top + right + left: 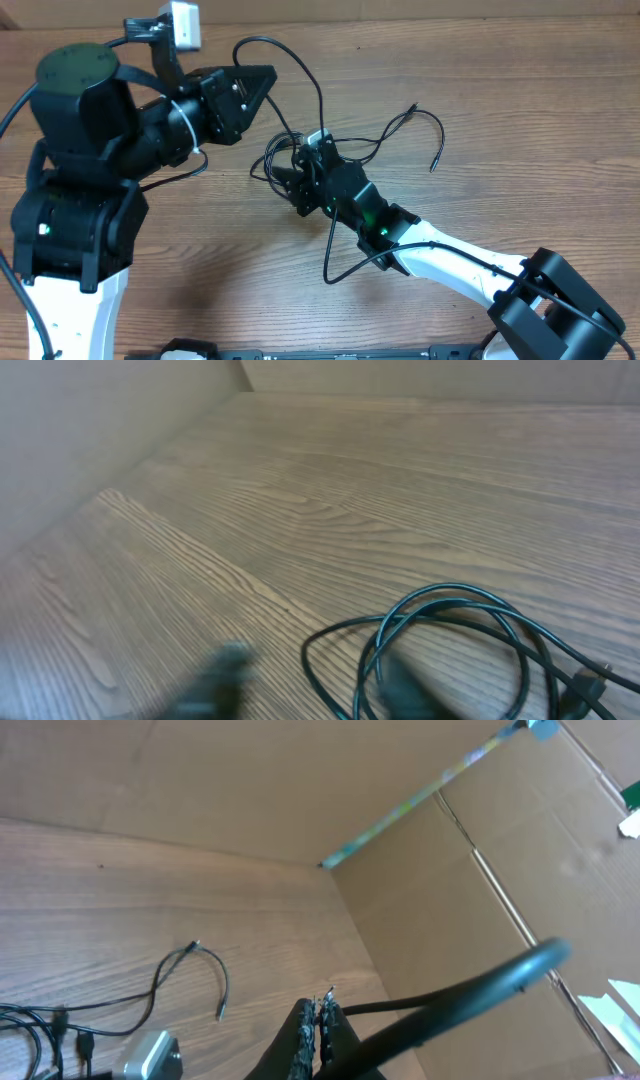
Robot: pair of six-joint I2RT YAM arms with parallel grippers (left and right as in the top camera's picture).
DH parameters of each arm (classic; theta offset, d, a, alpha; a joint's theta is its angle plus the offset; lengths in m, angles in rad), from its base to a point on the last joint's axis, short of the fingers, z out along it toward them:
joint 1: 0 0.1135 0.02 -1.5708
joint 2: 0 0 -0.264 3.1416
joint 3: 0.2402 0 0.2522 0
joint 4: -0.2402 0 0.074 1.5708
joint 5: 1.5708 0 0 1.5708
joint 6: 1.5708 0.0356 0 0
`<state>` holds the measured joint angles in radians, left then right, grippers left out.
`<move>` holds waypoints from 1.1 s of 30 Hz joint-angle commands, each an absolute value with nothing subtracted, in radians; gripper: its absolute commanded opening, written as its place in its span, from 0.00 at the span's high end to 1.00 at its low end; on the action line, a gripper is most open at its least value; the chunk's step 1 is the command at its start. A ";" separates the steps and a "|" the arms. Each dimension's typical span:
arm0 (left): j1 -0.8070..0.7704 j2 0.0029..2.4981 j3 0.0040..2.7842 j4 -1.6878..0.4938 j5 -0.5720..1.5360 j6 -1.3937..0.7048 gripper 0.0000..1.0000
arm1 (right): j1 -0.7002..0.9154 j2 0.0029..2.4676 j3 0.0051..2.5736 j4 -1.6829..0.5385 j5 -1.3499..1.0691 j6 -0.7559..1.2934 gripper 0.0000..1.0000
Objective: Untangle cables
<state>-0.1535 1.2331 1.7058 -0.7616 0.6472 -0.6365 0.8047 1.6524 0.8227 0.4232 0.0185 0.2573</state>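
Thin black cables (268, 158) lie tangled at the table's middle, and loose plug ends trail to the right (435, 160). My left gripper (268, 75) is raised at the upper left. In the left wrist view its fingers (310, 1030) are pressed together on a thin cable (400, 1007), which arcs up and back down toward the tangle (310, 80). My right gripper (283, 180) is low over the tangle. The right wrist view shows its blurred fingers (225, 670) apart, with strands of a cable loop (450, 595) lying between and beside them.
Cardboard walls (500, 870) close the far side and corner of the wooden table (520, 120). A thicker black arm cable (340, 260) loops beside the right arm. The left arm's bulky raised forearm fills the left side.
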 commanded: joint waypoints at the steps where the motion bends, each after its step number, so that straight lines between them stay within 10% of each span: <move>1: -0.099 1.201 1.705 -0.751 0.659 -0.648 0.96 | 0.802 1.657 0.826 0.407 0.079 0.253 0.96; 23: 0.070 1.436 1.704 -1.158 0.249 -0.611 0.96 | 0.743 0.949 0.826 -0.230 -0.099 0.257 0.96; 33: 0.048 1.573 1.704 -1.283 0.097 -0.665 0.96 | 0.744 1.051 0.826 -0.290 -0.104 0.265 0.96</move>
